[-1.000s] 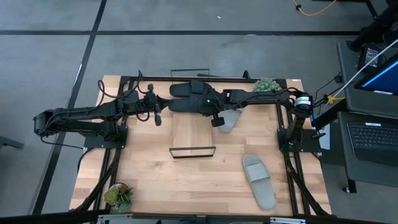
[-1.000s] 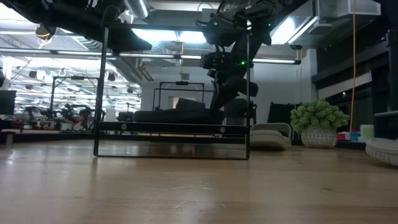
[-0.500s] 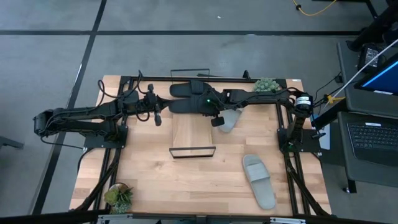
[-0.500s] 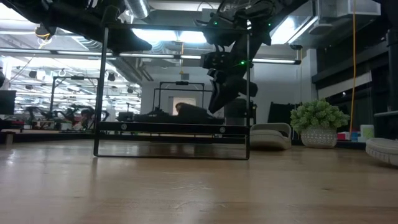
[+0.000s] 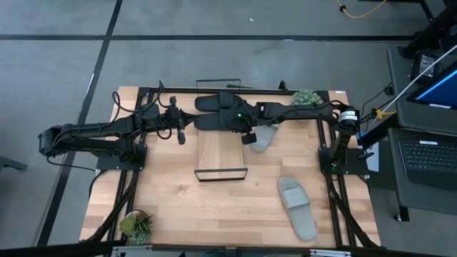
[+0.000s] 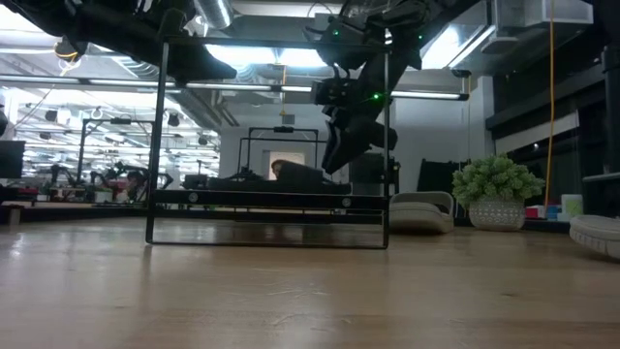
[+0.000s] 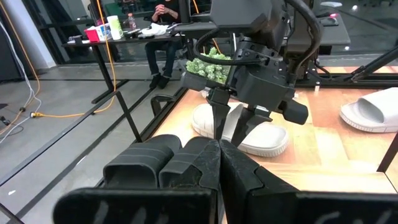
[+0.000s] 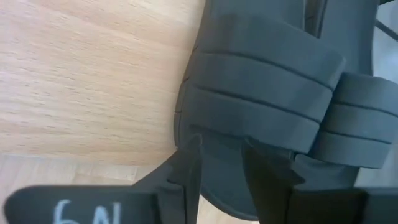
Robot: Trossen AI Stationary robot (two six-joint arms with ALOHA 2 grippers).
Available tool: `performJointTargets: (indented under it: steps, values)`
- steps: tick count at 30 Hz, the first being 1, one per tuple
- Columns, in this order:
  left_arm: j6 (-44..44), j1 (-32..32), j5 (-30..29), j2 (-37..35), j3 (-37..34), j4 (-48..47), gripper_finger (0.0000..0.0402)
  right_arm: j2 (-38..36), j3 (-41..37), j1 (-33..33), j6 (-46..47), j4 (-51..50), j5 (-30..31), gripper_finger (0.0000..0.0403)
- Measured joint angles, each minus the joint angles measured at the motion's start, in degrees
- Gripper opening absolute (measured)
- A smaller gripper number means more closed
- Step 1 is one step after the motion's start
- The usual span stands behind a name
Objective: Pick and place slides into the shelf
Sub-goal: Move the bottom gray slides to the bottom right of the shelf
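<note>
Grey concrete floor is seen around a light wooden table (image 5: 171,193) from above. On the shelf (image 5: 220,146), a pale board with a thin black wire frame, two black slides (image 5: 214,112) are laid side by side at the far end. One grey slide (image 5: 263,137) is set just beside the shelf; another (image 5: 297,207) lies well apart near the right edge. Small plants (image 5: 305,97) are placed at two corners.

From table height, the right gripper (image 6: 339,155) is hung above the shelf.

In the left wrist view, the left gripper (image 7: 219,163) is pressed together, empty.

In the right wrist view, ribbed straps are shown between parted fingers (image 8: 186,168), nothing gripped.
</note>
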Motion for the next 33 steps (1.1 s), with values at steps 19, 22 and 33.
performJointTargets:
  steps: [19, 22, 33]
  values:
    - [0.0, 0.0, 0.0, 0.0, 0.0, 0.3, 0.0000, -18.2, 0.0, 4.1, 19.0, -18.0, 9.6, 0.0005]
    - [0.0, -0.1, 0.0, 0.0, 0.0, 0.3, 0.0000, -21.0, 0.0, 6.5, 24.2, -23.0, 9.5, 0.0004]
    - [0.0, -0.5, 5.4, 0.0, 0.0, 0.3, 0.0000, -30.4, -13.8, 22.1, 46.3, -23.4, 9.7, 0.0002]
